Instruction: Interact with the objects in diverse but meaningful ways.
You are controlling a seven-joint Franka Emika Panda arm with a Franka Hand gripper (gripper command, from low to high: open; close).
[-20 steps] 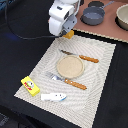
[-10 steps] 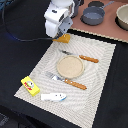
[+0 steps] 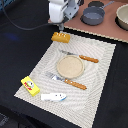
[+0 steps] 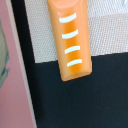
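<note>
Above the far corner of the woven placemat [image 3: 95, 80], my gripper [image 3: 59, 23] hangs over the bread loaf [image 3: 60, 37]; I cannot tell how the jaws stand. In the wrist view the loaf [image 4: 71, 40] straddles the mat's edge, one end on dark worktop [image 3: 17, 55]. Outward sit the tan plate [image 3: 70, 67], fork [image 3: 66, 81] and knife [image 3: 80, 56]. The yellow box [image 3: 30, 85] and fish [image 3: 52, 96] lie at the near edge.

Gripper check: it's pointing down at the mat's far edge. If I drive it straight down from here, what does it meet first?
Most likely the bread loaf: the gripper hangs just above it, and the wrist view shows the loaf directly below. Height above it is unclear.
</note>
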